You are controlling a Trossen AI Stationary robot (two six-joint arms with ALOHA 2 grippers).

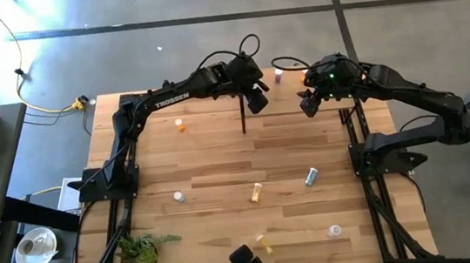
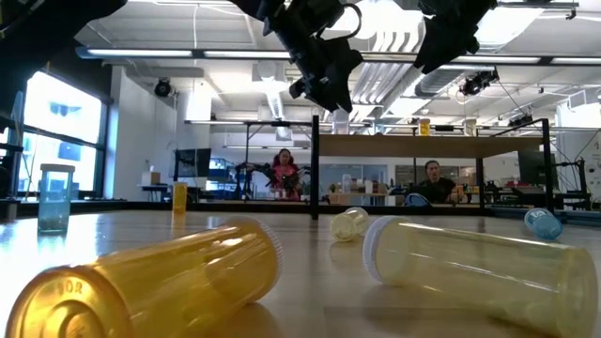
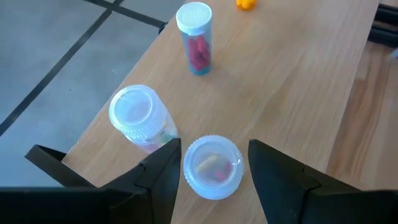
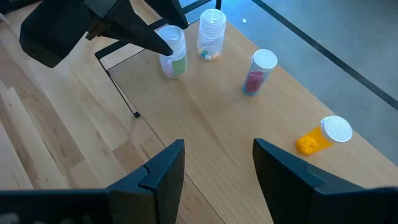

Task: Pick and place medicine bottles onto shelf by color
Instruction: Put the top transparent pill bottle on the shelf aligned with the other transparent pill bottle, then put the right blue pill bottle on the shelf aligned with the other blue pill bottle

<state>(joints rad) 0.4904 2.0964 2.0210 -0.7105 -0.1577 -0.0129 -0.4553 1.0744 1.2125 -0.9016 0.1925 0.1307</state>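
Observation:
My left gripper (image 3: 214, 171) is open over the near-left corner of the light-wood shelf (image 3: 298, 81). Its fingers stand on either side of an upright clear medicine bottle (image 3: 213, 167) with a white cap, with narrow gaps showing. A second clear bottle (image 3: 138, 117) stands close beside it. A bottle with red contents (image 3: 196, 37) stands farther along the edge, and an orange bottle (image 4: 323, 137) stands upright beyond. My right gripper (image 4: 217, 174) hangs open above the shelf's other side with nothing between its fingers.
Several bottles lie or stand on the plank tabletop: orange (image 1: 180, 126), yellow (image 1: 256, 192), grey-teal (image 1: 311, 176), others (image 1: 335, 230) near the front. A thin black shelf post (image 1: 242, 113) rises below the left gripper. A green plant (image 1: 138, 251) sits at the near-left corner.

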